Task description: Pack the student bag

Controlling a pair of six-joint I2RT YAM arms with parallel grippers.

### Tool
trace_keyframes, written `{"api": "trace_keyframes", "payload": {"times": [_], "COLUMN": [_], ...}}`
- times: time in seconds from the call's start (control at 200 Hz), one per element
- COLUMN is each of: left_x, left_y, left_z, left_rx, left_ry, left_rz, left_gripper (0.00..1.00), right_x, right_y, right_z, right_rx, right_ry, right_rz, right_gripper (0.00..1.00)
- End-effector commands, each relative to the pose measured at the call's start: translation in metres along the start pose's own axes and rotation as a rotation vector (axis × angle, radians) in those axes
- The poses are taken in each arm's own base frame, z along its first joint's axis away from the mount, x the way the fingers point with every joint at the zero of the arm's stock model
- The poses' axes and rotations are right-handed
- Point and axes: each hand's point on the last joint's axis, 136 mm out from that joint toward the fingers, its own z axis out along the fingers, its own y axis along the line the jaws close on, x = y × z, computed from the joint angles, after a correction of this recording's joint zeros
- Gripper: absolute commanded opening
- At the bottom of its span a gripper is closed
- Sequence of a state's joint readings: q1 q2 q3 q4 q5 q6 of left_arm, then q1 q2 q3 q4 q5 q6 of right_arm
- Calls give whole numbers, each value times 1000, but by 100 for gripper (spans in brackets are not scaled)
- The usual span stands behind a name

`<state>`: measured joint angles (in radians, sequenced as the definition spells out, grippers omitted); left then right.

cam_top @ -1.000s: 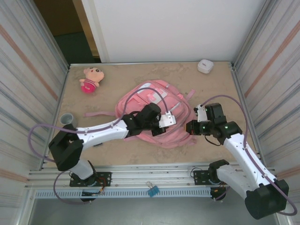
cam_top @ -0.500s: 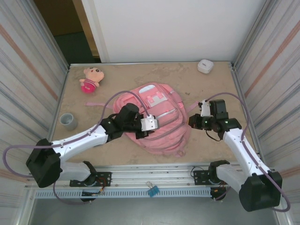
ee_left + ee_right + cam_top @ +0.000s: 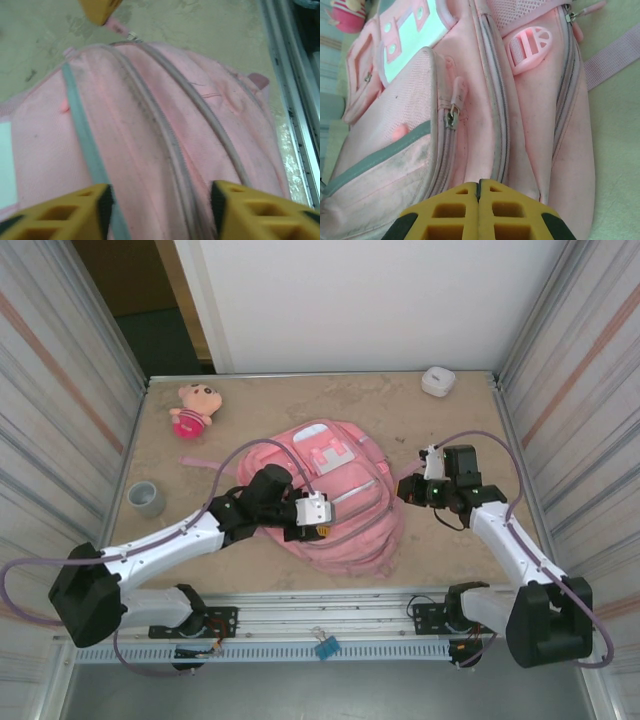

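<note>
Two grippers tended the student bag (image 3: 345, 490), flat on the table (image 3: 460, 430): your left gripper (image 3: 160, 205) stood jaws apart over it, your right gripper (image 3: 479, 200) pinched together. You likely needed a zip pull (image 3: 131, 36) centred before closing.

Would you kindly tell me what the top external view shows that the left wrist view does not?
Top external adds the plush doll, the grey cup, the small white case and the right gripper's body at the student bag's right edge. Left wrist adds a close look: yellow fingers standing apart above a grey trim strip and two zip lines. Both share the student bag, front up, with the left gripper over it.
</note>
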<state>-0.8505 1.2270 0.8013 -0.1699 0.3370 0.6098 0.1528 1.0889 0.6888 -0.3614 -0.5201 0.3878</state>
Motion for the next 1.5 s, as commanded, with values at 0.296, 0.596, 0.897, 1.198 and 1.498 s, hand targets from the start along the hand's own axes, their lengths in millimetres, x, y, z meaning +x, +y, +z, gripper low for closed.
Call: {"api": "trace_keyframes", "payload": {"times": [0.296, 0.596, 0.897, 1.198, 1.498], "left_x": [-45, -17, -32, -31, -33], "left_y": [36, 46, 17, -1, 13], "left_z": [56, 101, 77, 40, -8], "left_rx": [-217, -234, -105, -32, 101], "left_ry": [120, 238, 110, -7, -200], "left_rz": [-130, -140, -115, -64, -152], "left_gripper": [83, 67, 4, 1, 0], "right_x": [16, 17, 3, -19, 26], "right_y": [3, 2, -21, -13, 50], "right_z": [-13, -14, -12, 1, -11], "right_rx": [-14, -17, 46, -40, -224], "right_ry": [-50, -69, -147, -155, -61], "right_rz": [-14, -6, 71, 75, -247], "right_gripper": [0, 0, 0, 0, 57]}}
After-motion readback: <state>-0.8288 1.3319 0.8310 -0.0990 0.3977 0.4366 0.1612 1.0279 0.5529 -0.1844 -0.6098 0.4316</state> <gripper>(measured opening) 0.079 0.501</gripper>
